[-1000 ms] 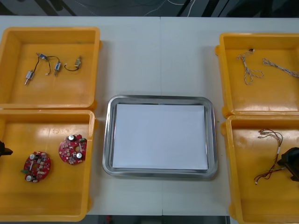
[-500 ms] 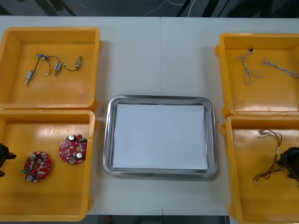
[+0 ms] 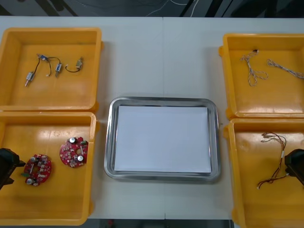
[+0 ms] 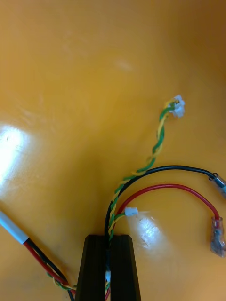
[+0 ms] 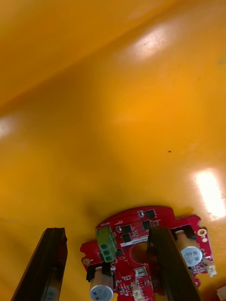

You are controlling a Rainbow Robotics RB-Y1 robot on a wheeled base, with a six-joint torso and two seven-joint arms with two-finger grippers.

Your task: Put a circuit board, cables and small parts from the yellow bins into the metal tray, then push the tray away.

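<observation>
My right gripper (image 3: pixel 292 164) is down in the near right yellow bin (image 3: pixel 247 199), shut on the red and yellow cable (image 3: pixel 274 157). In the right wrist view the fingers (image 4: pixel 96 263) stand together and pinch the cable's (image 4: pixel 155 150) twisted yellow and green strands and black wire. In the near left yellow bin (image 3: pixel 57 204) lie two round red circuit boards (image 3: pixel 38 169) (image 3: pixel 74 153). At the left board's outer side my left gripper (image 3: pixel 9 168) stands open. The left wrist view shows this board (image 5: pixel 136 235) partly between the spread fingers (image 5: pixel 49 263), with nothing gripped.
The metal tray (image 3: pixel 162 101), white inside, sits in the middle between the bins. Small metal parts (image 3: pixel 52 66) with short black leads lie in the far left bin. The far right bin holds twisted blue and white cables (image 3: pixel 254 71).
My right gripper has shut on the red and yellow cable. My left gripper has moved right, closer to the left circuit board, and stays open.
</observation>
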